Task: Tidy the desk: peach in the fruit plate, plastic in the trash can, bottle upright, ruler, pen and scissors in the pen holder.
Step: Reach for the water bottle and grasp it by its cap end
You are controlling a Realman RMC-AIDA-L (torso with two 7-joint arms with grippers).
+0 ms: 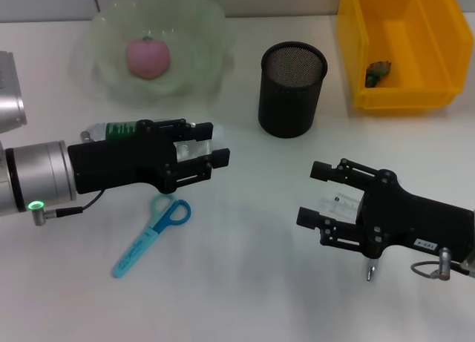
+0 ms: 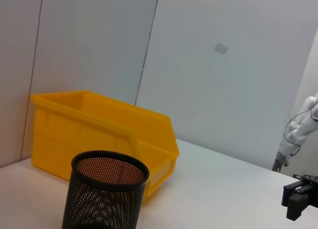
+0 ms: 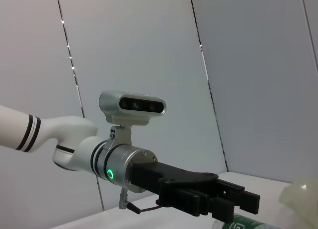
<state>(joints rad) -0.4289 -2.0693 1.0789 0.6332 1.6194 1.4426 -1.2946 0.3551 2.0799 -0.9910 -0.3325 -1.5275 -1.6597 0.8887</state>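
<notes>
The pink peach (image 1: 147,58) lies in the clear fruit plate (image 1: 200,30) at the back. A clear bottle (image 1: 119,128) with a green label lies on its side under my left gripper (image 1: 219,144), which hovers open over it. Blue scissors (image 1: 152,234) lie nearer the front. The black mesh pen holder (image 1: 292,90) stands mid-table. My right gripper (image 1: 310,193) is open above a clear ruler (image 1: 343,202). A pen (image 1: 369,270) tip pokes out beneath that arm. A crumpled piece of plastic (image 1: 378,73) lies in the yellow trash can (image 1: 401,97).
The left wrist view shows the pen holder (image 2: 107,194) in front of the yellow trash can (image 2: 99,129), with the right gripper (image 2: 300,199) at the edge. In the right wrist view the left gripper (image 3: 233,201) hangs above the bottle (image 3: 243,223), beside the plate (image 3: 303,199).
</notes>
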